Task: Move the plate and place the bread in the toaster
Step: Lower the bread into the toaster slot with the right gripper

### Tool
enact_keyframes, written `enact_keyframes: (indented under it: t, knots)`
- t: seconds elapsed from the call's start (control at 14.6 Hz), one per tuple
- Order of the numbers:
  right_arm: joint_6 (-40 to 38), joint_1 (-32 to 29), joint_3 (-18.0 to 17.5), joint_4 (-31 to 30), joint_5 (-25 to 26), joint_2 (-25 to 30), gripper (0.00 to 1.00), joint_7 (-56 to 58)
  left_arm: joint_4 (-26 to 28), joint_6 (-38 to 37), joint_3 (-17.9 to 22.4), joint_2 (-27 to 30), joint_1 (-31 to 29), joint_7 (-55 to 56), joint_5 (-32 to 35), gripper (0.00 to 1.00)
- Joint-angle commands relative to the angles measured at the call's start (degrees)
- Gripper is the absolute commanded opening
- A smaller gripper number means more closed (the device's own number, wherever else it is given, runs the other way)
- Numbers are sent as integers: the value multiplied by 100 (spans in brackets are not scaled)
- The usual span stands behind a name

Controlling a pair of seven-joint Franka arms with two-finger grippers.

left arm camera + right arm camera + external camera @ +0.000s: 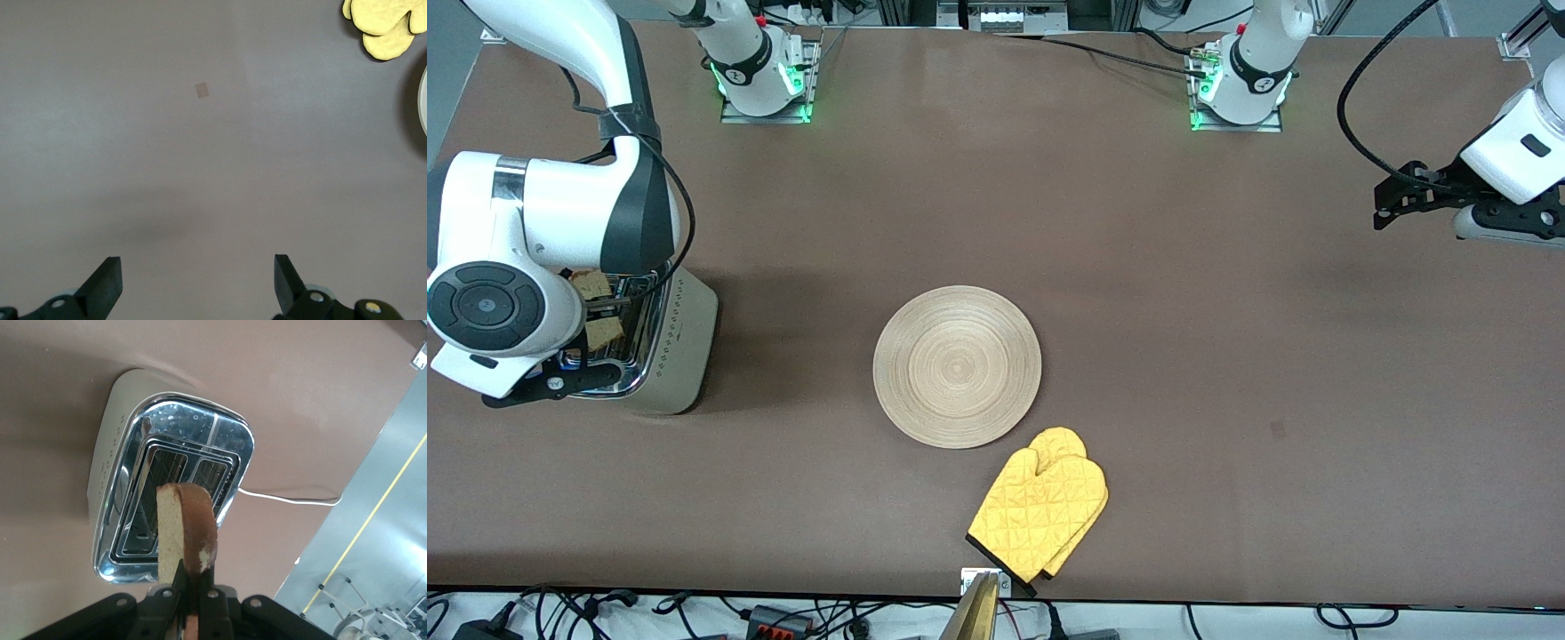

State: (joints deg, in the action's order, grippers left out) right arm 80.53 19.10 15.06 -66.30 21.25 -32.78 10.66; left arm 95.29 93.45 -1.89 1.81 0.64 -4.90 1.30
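Observation:
The toaster (682, 342) stands at the right arm's end of the table, cream sides and chrome top. My right gripper (609, 307) hangs just over its slots, shut on the bread (592, 285). In the right wrist view the fingers (179, 577) pinch the slice (183, 530) on edge above the toaster (170, 463), whose two slots show empty. The wooden plate (957, 366) lies at the table's middle, with nothing on it. My left gripper (1380, 206) is open and empty, up over the left arm's end of the table, and shows in its own view (197, 280) over bare tabletop.
A yellow oven mitt (1040, 511) lies beside the plate, nearer to the front camera, at the table's front edge; the left wrist view also shows it (383, 23). The toaster's white cord (287, 497) trails off the table's end.

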Motion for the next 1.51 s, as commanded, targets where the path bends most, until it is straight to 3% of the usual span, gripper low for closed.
enact_keyframes:
  t: [0.0, 0.62, 0.69, 0.76, 0.82, 1.1, 1.44]
  knots:
    - [76, -91, 6, 197, -200, -202, 0, -152, -187, -143, -4, -75, -12, -2, -7, 100]
    - [859, -223, 6, -208, -473, -334, 0, -503, -187, -143, -4, -75, -21, -2, -7, 100]
    - [851, -214, 6, -225, -473, -326, 4, -539, -187, -143, -4, -75, -21, -2, -7, 100]
    - [825, -197, 6, -225, -473, -334, 41, -591, -187, -143, -4, -75, -21, -2, -7, 100]
    - [807, -223, -3, -225, -516, -326, 99, -635, -187, -143, -4, -75, -12, -2, -7, 100]
    - [650, -162, -11, -217, -737, -98, 100, -592, -187, -143, -13, -75, -20, -2, -7, 100]
    - [219, -240, 59, -181, -1482, 403, 100, -539, -187, -143, -13, -75, -12, -2, -7, 100]
